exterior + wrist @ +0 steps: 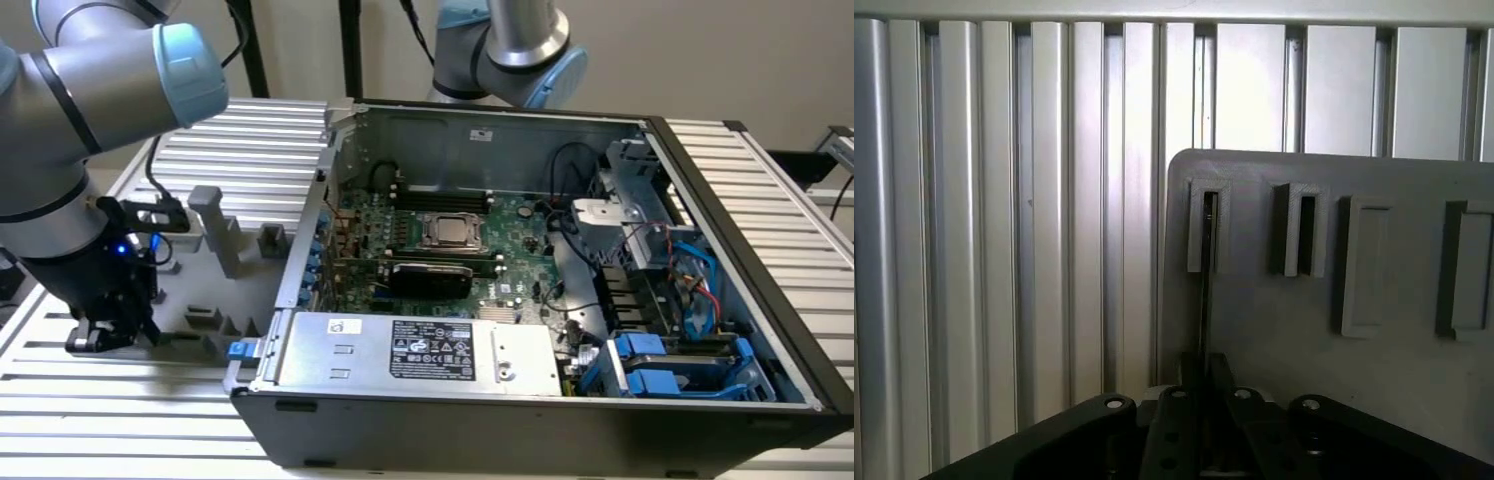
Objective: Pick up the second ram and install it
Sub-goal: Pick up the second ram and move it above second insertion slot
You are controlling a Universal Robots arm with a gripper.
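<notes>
Down at the grey holder [1284,330], the pincer [1204,368] was closed on the second ram [1206,270] (seen edge-on, a thin dark strip). The stick ran straight out from between the fingertips, its far end seated in a holder slot. The open computer case [467,430] sat well apart from the pincer.
</notes>
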